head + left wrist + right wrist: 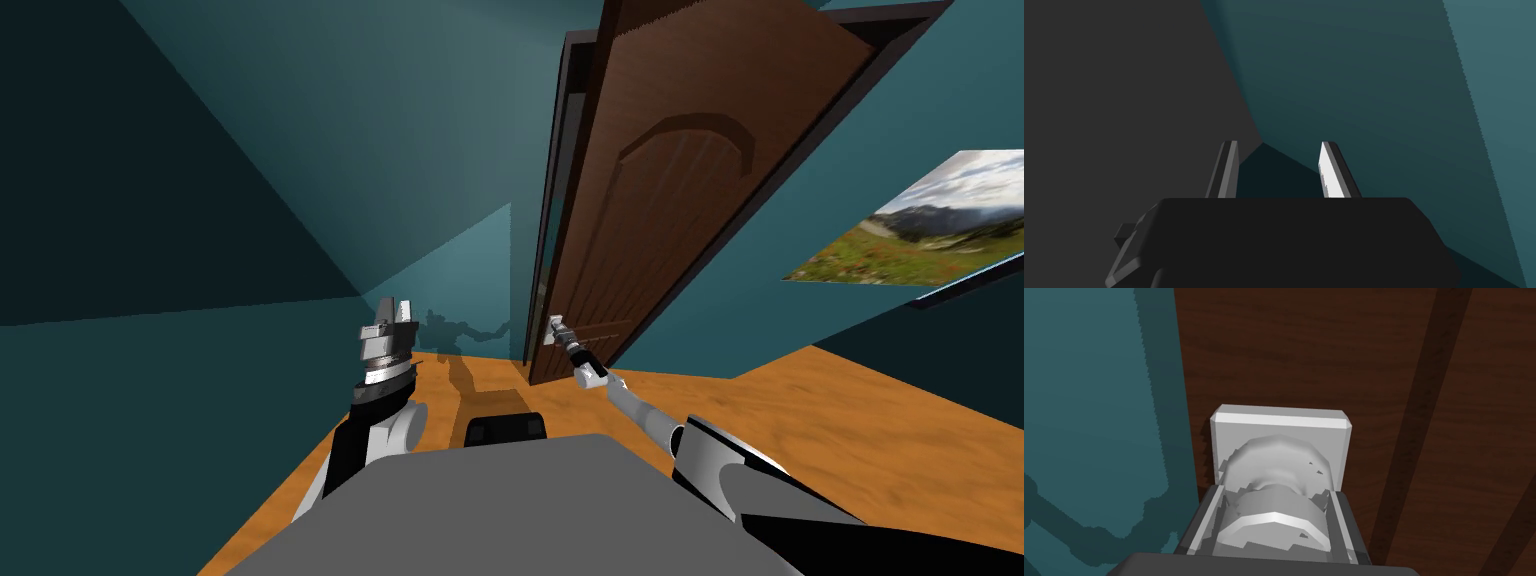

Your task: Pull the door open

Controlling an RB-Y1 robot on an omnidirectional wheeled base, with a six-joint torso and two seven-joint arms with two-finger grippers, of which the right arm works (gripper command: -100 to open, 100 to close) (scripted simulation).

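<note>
A dark brown wooden door [680,190] stands partly open, its free edge swung out from the dark frame [560,150]. Its light grey round knob [1274,518] sits on a square grey plate [1279,438] close to the door's edge. My right gripper [1274,523] is shut on the knob, one finger pressing each side; in the head view the right gripper [562,333] reaches the knob [553,328] at the end of a stretched arm. My left gripper [392,318] is raised to the left, away from the door, and in its own view the left gripper [1279,167] stands open and holds nothing.
Teal walls [300,150] close in on the left and behind the door. The floor [820,420] is orange wood. A landscape picture [920,230] hangs on the wall to the right of the door. My shadow [455,335] falls on the far wall.
</note>
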